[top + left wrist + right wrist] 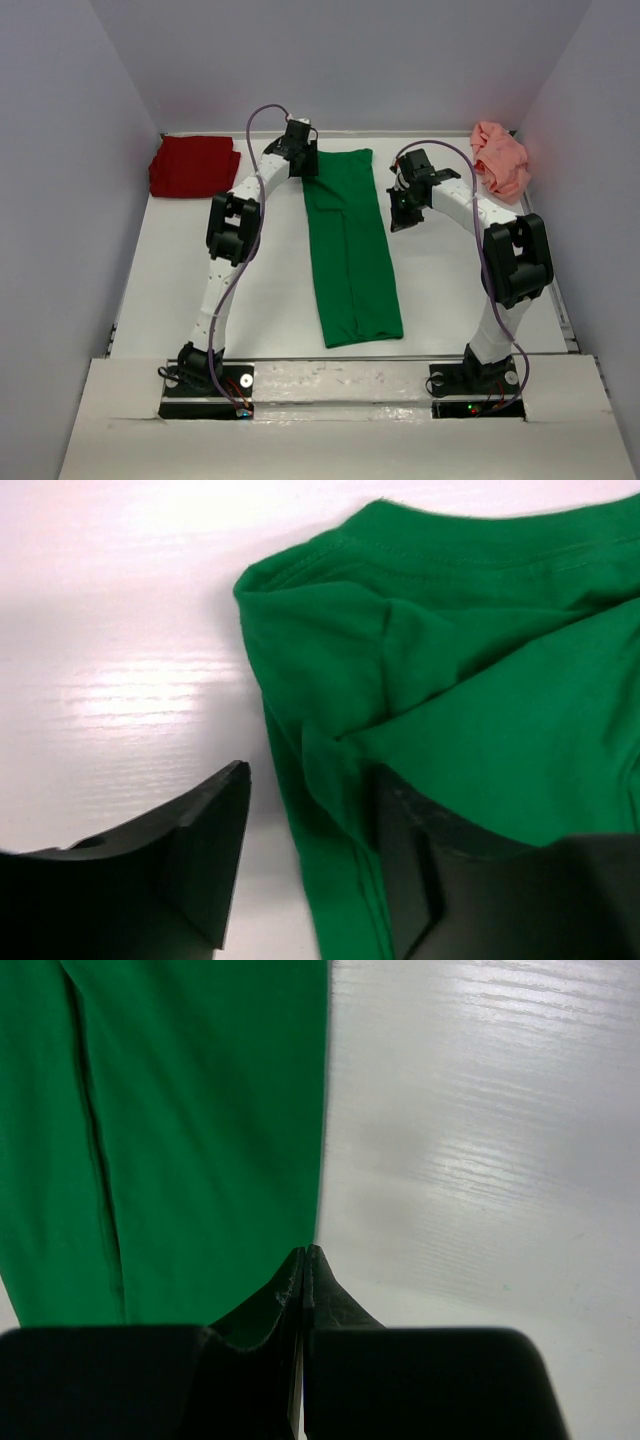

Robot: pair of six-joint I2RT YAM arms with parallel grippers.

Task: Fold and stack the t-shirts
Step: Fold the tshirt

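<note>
The green t-shirt (352, 250) lies folded into a long narrow strip down the middle of the white table (450, 290), running from the far side toward the arm bases. The dark red t-shirt (192, 166) sits folded in the far left corner, and the salmon pink t-shirt (500, 158) is bunched up (not folded) in the far right corner. The left gripper (312, 775) is at the strip's far left corner, jaws parted over the hem. The right gripper (304, 1252) is clenched on nothing, just beside the strip's right edge
</note>
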